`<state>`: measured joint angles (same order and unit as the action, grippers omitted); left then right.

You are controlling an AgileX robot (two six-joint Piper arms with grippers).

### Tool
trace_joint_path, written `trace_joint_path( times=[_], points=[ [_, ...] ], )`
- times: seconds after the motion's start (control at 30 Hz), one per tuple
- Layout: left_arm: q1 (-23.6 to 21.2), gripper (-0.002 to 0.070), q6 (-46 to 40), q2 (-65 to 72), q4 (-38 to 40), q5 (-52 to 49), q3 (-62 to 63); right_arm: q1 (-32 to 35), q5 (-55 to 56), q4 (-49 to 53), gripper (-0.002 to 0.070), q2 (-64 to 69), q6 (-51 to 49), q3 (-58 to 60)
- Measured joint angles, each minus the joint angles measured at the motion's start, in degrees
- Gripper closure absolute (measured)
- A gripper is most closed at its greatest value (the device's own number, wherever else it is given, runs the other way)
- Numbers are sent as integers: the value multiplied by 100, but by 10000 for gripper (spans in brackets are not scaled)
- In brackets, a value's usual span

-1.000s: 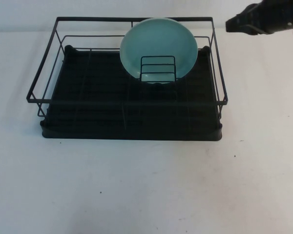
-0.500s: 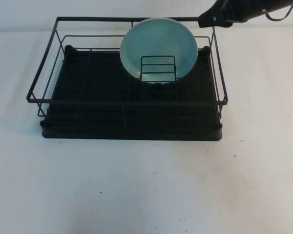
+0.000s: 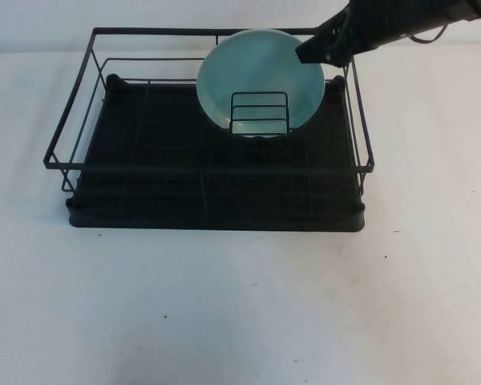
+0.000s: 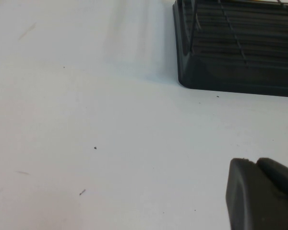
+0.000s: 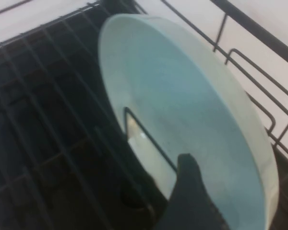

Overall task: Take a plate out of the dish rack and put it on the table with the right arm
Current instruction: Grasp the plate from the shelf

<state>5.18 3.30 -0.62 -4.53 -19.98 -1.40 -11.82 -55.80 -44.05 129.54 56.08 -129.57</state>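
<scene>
— One round pale teal plate (image 3: pixel 260 80) with a raised rim stands on edge at the back of the large black wire dish rack (image 3: pixel 208 168), propped behind a small wire holder loop (image 3: pixel 259 112). From above, my right gripper (image 3: pixel 305 54) comes in from the far right corner and its tip overlaps the plate's upper right rim.

— Are your right fingers open or closed?

— I cannot tell. The high view shows one dark mass; my right wrist view shows a single dark finger (image 5: pixel 189 191) in front of the plate's (image 5: pixel 182 110) face, with the wire loop (image 5: pixel 149 139) beside it, and whether it touches the plate is unclear.

— And your left gripper?

— Not in the high view at all. My left wrist view shows only a black piece of my left gripper (image 4: pixel 261 194) above the plain white table (image 4: pixel 110 134), well apart from the rack's ridged tray corner (image 4: pixel 230 72). Its fingers are closed.

— Does that view show the plate?

— No, only the tray corner and a few dark specks (image 4: pixel 95 147) on the table.
</scene>
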Motion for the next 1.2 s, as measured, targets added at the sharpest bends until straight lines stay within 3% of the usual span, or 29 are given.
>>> trace_joint_path(
  times=[0.6,0.87,1.2],
  points=[
    [0,679,0,0,0,0,0,-25,546,148,258,415,147,0],
    [0,679,0,0,0,0,0,-25,503,148,413,415,160,0],
    [0,679,0,0,0,0,0,-25,395,148,542,415,163,0]
  ],
)
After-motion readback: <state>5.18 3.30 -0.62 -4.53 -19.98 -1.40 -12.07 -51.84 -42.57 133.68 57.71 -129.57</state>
